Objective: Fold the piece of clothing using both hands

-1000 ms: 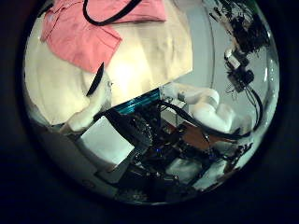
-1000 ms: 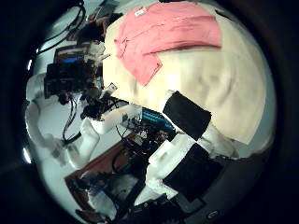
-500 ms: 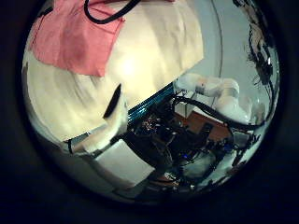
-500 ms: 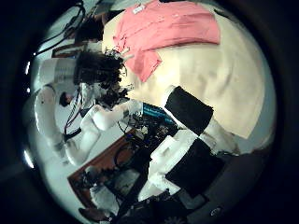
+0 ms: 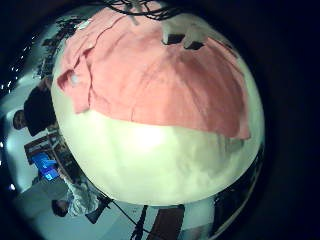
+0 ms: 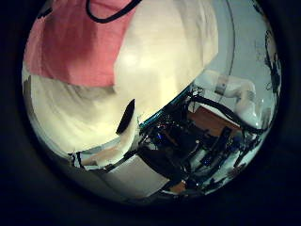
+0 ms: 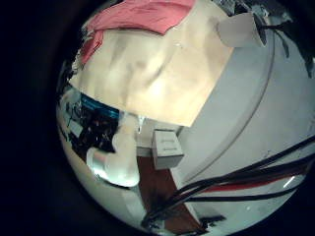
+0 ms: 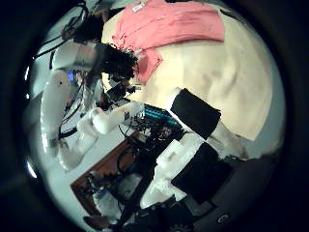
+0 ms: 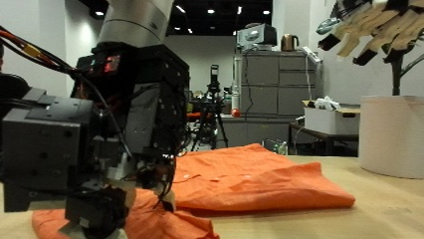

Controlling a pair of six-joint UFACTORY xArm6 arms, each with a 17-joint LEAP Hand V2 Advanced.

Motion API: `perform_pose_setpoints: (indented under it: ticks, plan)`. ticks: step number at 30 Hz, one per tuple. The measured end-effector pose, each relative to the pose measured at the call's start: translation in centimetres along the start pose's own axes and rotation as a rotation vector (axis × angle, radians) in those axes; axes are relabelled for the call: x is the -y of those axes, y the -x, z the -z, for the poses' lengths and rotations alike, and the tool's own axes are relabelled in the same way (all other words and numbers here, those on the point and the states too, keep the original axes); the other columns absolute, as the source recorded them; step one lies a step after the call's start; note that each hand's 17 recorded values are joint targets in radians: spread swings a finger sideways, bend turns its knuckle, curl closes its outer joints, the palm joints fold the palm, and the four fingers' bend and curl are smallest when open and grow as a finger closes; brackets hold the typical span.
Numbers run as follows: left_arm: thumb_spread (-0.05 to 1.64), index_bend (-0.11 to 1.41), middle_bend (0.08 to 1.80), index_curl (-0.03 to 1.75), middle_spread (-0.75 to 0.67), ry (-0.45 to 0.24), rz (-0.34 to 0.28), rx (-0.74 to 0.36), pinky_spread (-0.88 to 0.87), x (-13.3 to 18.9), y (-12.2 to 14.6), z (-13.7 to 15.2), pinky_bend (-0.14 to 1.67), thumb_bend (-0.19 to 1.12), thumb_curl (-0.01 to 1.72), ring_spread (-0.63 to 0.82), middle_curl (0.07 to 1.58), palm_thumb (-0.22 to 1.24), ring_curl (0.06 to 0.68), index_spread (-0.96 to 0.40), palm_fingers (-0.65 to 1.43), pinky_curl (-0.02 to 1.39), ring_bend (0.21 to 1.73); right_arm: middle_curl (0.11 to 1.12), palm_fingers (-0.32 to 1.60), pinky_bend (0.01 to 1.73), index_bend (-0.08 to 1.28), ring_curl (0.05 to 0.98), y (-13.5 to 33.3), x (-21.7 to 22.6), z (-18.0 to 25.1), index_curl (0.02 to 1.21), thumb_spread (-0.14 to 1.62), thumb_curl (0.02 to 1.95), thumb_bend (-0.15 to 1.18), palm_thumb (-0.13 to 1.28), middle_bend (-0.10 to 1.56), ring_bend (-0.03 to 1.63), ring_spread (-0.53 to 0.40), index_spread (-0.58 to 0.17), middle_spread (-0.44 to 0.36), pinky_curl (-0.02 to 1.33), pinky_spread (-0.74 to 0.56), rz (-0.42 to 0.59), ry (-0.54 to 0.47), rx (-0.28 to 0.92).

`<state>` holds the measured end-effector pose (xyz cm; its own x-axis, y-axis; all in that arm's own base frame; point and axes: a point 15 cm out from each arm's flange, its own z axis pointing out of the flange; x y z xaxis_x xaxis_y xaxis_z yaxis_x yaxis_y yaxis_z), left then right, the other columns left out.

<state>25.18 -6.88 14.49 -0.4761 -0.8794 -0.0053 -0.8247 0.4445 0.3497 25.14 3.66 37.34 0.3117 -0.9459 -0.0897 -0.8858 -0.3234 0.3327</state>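
Observation:
An orange garment (image 9: 252, 179) lies spread flat on the tan table (image 9: 384, 214). My left hand (image 9: 100, 189) hangs low over the garment's near corner, its fingers relaxed and holding nothing. The right thumb side view shows that left hand (image 8: 121, 63) at a sleeve of the garment (image 8: 179, 24). The garment (image 5: 150, 80) fills much of the left little finger side view, so it is close to that palm. One left finger (image 6: 122, 118) points out beside the garment (image 6: 75, 42). My right hand (image 9: 378, 30) is high above the table, open and empty.
A white round pot (image 9: 391, 134) with a plant stands at the table's far side, below the right hand. Behind the table are grey cabinets (image 9: 272, 95) and a box (image 9: 331, 118). The table edge (image 7: 162, 108) runs close to the garment.
The left arm has swung in over the table and its hand has come down to the garment's sleeve. The garment now looms larger in the left thumb side view. The right hand has barely moved.

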Motion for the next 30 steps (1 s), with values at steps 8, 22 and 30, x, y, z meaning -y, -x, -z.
perform_pose_setpoints:
  ticks: [8,22,30]
  plan:
    - [0.93,0.2,0.31,0.29,0.1,0.071,0.015,0.053,0.33,-0.4,0.5,-1.7,0.33,-0.03,0.31,0.42,0.38,0.37,0.192,0.14,0.21,0.29,0.5,0.38,0.5,0.3,0.18,0.16,-0.1,0.0,-0.1,0.33,1.3,0.24,-0.01,0.6,0.28,0.54,0.022,-0.376,-0.073,0.2,0.28,0.009,0.004,-0.004]
    - [0.96,0.22,0.78,0.41,-0.36,0.082,0.04,0.079,-0.43,0.1,1.4,-2.0,0.57,0.04,0.36,-0.38,0.64,0.63,0.324,-0.2,1.12,0.35,0.89,0.38,0.48,0.32,0.18,0.164,-0.8,-0.2,-0.1,0.33,1.31,0.23,-0.01,0.58,0.28,0.54,0.014,-0.372,-0.011,0.19,0.27,0.017,0.007,-0.025]
    - [0.96,0.48,0.87,0.62,-0.47,0.031,0.063,0.046,-0.66,-0.4,2.0,0.9,0.93,0.06,0.47,-0.46,0.8,0.86,0.482,-0.44,1.19,0.51,1.19,0.38,0.48,0.33,0.18,0.165,-1.0,0.2,-2.4,0.33,1.32,0.23,-0.01,0.58,0.29,0.55,-0.001,-0.372,-0.006,0.19,0.26,0.044,0.06,-0.011]
